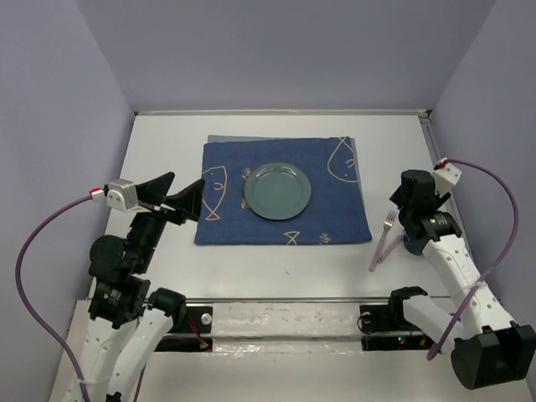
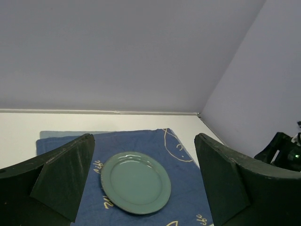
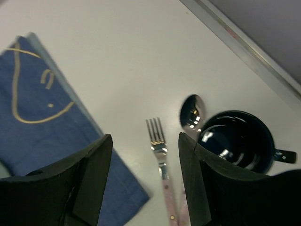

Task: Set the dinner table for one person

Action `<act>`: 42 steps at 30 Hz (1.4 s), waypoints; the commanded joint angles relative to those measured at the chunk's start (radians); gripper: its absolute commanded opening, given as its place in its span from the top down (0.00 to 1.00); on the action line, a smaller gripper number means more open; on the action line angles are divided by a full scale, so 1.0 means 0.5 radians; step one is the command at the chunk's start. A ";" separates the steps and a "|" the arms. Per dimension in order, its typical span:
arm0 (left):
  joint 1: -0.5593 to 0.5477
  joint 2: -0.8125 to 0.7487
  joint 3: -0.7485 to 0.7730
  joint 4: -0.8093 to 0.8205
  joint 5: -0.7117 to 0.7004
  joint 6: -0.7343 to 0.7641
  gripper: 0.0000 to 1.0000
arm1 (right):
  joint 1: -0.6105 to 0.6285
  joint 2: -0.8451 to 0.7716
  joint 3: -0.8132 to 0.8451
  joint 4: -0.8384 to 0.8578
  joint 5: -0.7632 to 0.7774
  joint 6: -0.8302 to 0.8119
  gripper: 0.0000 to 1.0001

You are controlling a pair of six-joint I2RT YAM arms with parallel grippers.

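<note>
**Layout.** The dinner table point(image 1: 167, 151), a large matte white rectangular top, carried everything in view. A dark blue fish-patterned cloth point(image 1: 335, 213) lay at its middle, nearer the far edge. A round green plate point(image 1: 277, 190) sat at the centre of the cloth. A dark blue mug point(image 3: 237, 141), a metal fork point(image 3: 159, 146) with a pale handle and a metal spoon point(image 3: 193, 112) lay near the table's right edge, just off the cloth's right border.

**Tools.** The left gripper point(image 1: 186, 191) hung over the cloth's left border, jaws fully spread, holding nothing. The right gripper point(image 3: 145, 140) hung above the fork, jaws partly apart, with nothing gripped. The fork lay flat on the table between them.

**Hazards.**
- The fork and spoon handles lay side by side, close together. A closing grip would probably catch both.
- The mug stood just beside the right-hand finger. A descent could well nudge it.
- The fork lay flat and thin, so the fingers might slide over it.

**View coverage.** Only the right wrist view showed the spoon's bowl and the mug's interior. In the top view the right arm hid the spoon's bowl and most of the mug, but not the spoon's handle. The left wrist view showed the plate and cloth, but no cutlery.
</note>
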 commanded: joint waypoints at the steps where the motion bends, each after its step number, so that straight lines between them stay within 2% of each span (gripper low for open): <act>1: -0.101 -0.077 0.037 0.059 -0.058 0.058 0.01 | -0.088 0.029 0.058 -0.372 0.262 0.146 0.36; 5: -0.211 -0.092 0.043 0.049 -0.067 0.064 0.01 | -0.186 0.084 0.064 -0.458 0.176 0.235 0.39; 6: -0.233 -0.095 0.050 0.046 -0.067 0.073 0.01 | -0.214 0.145 0.064 -0.468 0.127 0.239 0.30; 7: -0.273 -0.111 0.050 0.046 -0.073 0.073 0.01 | -0.254 0.188 0.064 -0.468 0.066 0.236 0.28; 11: -0.337 -0.160 0.068 0.016 -0.116 0.101 0.01 | -0.380 0.400 0.012 -0.492 -0.076 0.324 0.32; 15: -0.392 -0.184 0.074 0.003 -0.187 0.119 0.01 | -0.404 0.501 -0.040 -0.483 -0.070 0.392 0.41; 20: -0.436 -0.184 0.080 -0.003 -0.181 0.125 0.01 | -0.444 0.523 -0.062 -0.407 -0.027 0.359 0.63; 26: -0.451 -0.184 0.080 -0.006 -0.181 0.128 0.01 | -0.496 0.645 -0.010 -0.318 -0.008 0.245 0.68; 27: -0.451 -0.184 0.080 -0.006 -0.181 0.131 0.01 | -0.496 0.691 -0.001 -0.311 -0.008 0.233 0.72; 29: -0.448 -0.187 0.080 -0.006 -0.187 0.131 0.01 | -0.542 0.716 0.015 -0.290 -0.036 0.211 0.74; 32: -0.451 -0.187 0.080 -0.009 -0.193 0.131 0.01 | -0.561 0.735 0.024 -0.265 -0.057 0.193 0.86; 34: -0.451 -0.184 0.077 -0.009 -0.196 0.131 0.01 | -0.561 0.713 0.036 -0.274 0.007 0.181 1.00; 39: -0.454 -0.160 0.077 -0.009 -0.181 0.134 0.01 | -0.561 0.478 0.241 -0.427 0.215 0.150 1.00; 42: -0.457 -0.172 0.068 -0.003 -0.196 0.137 0.01 | -0.521 0.284 0.431 -0.419 0.188 0.015 1.00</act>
